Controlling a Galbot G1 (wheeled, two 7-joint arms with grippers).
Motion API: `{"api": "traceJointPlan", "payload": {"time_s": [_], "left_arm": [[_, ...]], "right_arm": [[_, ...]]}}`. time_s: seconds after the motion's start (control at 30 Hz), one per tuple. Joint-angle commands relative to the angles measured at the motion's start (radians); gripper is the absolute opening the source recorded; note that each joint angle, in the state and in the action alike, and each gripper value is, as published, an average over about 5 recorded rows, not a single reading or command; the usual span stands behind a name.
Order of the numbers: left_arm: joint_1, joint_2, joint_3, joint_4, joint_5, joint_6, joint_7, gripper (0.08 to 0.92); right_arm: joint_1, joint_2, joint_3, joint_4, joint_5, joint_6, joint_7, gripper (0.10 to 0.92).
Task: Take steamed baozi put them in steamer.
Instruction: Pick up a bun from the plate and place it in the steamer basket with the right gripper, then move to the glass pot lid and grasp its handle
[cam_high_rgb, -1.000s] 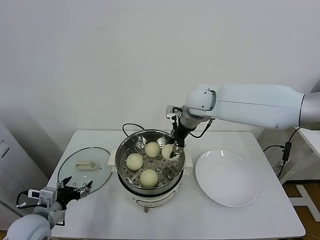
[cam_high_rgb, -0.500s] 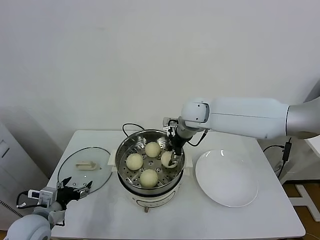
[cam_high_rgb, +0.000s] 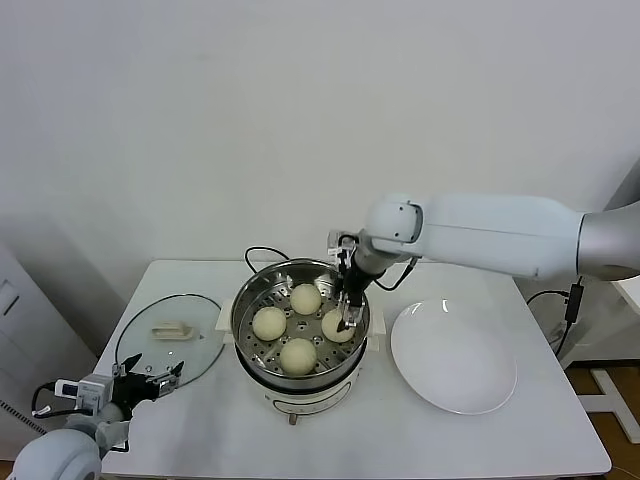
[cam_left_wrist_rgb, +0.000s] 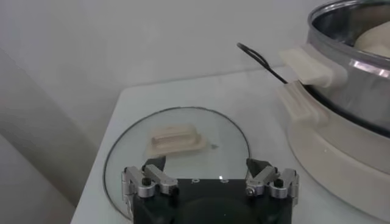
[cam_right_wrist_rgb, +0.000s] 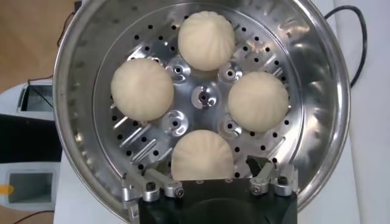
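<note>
The steamer (cam_high_rgb: 242, 318) is a shiny steel pot on a white base, in the middle of the table. Several cream-white steamed baozi lie on its perforated tray, among them the back one (cam_high_rgb: 306, 298), the left one (cam_high_rgb: 269, 323) and the front one (cam_high_rgb: 298, 355). My right gripper (cam_high_rgb: 347, 318) hangs open just over the right-hand baozi (cam_high_rgb: 334, 326). In the right wrist view its jaws (cam_right_wrist_rgb: 204, 171) stand apart on either side of that baozi (cam_right_wrist_rgb: 202, 156), which rests on the tray. My left gripper (cam_high_rgb: 150, 380) is parked open at the table's front left.
A flat white plate (cam_high_rgb: 453, 355) lies right of the steamer, with nothing on it. The glass lid (cam_high_rgb: 170, 345) with a cream handle (cam_left_wrist_rgb: 177, 140) lies to the left, right before my left gripper (cam_left_wrist_rgb: 204, 165). A black cord (cam_high_rgb: 262, 255) runs behind the steamer (cam_left_wrist_rgb: 353, 67).
My right gripper came down into the steamer with a baozi and opened. That baozi now rests on the tray's right side. The left arm has not moved.
</note>
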Motion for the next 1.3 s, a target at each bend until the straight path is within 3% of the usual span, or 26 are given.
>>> {"api": "traceJointPlan", "payload": {"time_s": [0.03,0.2,0.33,0.63,1.03,1.3], "left_arm": [[-0.020,-0.008,-0.005,0.003,-0.004,0.002,-0.002,0.823],[-0.051,-0.024,-0.013,0.004,-0.018,0.003,-0.007,0.823],[-0.057,-0.028,-0.021,0.002,-0.031,0.002,-0.008,0.823],[-0.070,-0.034,-0.029,-0.008,-0.042,0.001,-0.008,0.823],[-0.085,-0.045,-0.024,-0.010,0.017,0.003,-0.011,0.823],[-0.031,-0.033,-0.019,0.026,0.406,-0.112,0.077,0.823]], "right_arm": [[-0.019,-0.166,0.208,-0.044,0.089,0.023,0.044,0.822],[-0.099,-0.309,0.331,-0.040,0.152,0.102,0.149,0.823],[-0.201,-0.434,0.459,-0.038,0.161,0.252,0.251,0.823],[-0.826,-0.563,1.050,0.081,0.133,0.536,0.496,0.823],[-1.609,-0.358,1.815,0.146,-0.114,0.669,0.522,0.823],[-1.837,-0.157,2.059,0.146,-0.328,0.668,0.510,0.823]]}}
